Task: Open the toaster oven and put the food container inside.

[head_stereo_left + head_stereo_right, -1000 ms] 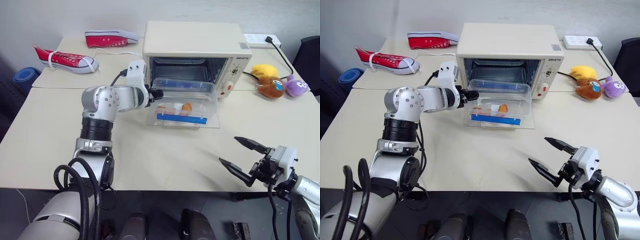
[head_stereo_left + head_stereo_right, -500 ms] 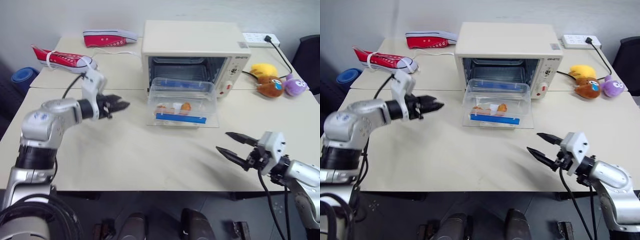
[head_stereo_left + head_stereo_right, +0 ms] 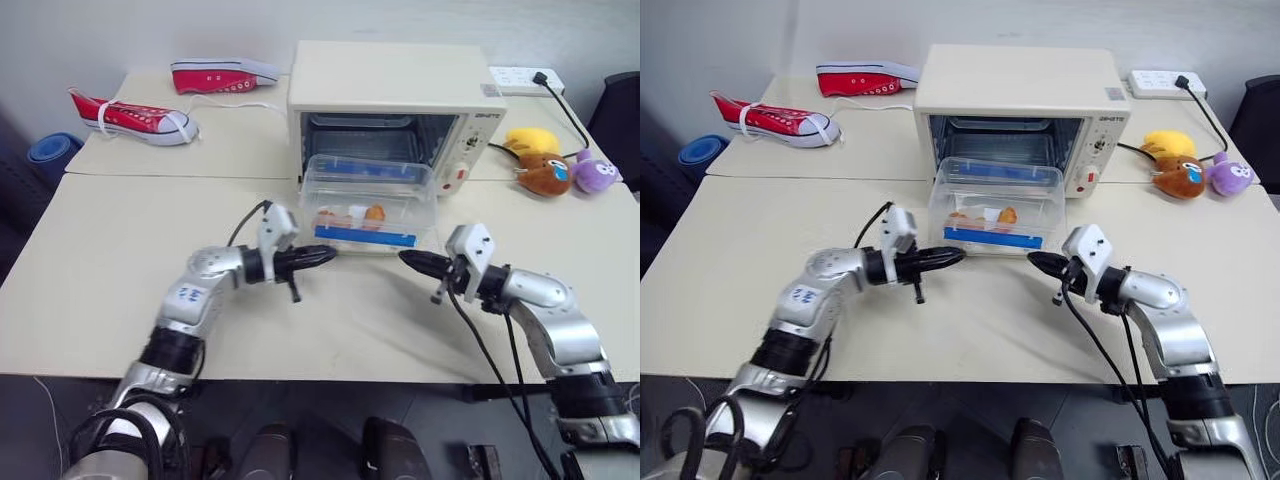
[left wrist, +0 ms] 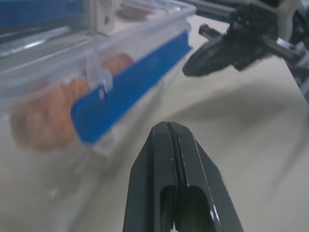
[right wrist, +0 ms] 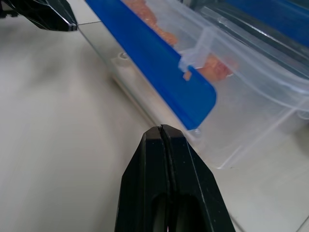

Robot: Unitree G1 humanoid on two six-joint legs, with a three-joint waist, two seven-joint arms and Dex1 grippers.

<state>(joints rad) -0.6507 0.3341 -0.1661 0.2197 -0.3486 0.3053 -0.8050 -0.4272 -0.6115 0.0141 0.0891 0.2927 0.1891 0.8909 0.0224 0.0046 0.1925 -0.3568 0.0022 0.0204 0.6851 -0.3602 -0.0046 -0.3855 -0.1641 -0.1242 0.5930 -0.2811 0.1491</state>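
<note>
The cream toaster oven (image 3: 385,75) stands at the back of the table with its door down and its cavity showing. The clear food container (image 3: 368,205), with a blue clip strip and orange fried pieces inside, rests on the lowered glass door just in front of the opening. My left gripper (image 3: 325,255) is shut and empty, lying low at the container's front left corner and pointing right. My right gripper (image 3: 408,260) is shut and empty at the front right corner, pointing left. In the wrist views each closed tip (image 4: 168,128) (image 5: 161,129) sits close to the blue strip, apart from it.
Two red sneakers (image 3: 130,117) (image 3: 222,75) lie at the back left. Plush toys (image 3: 545,165) and a white power strip (image 3: 515,78) with a black cable sit right of the oven. A seam runs between two tables behind my arms.
Both grippers have shut. The left one left the container's left side, swung out and came down to its front left corner. The right one moved forward and left to the front right corner.
</note>
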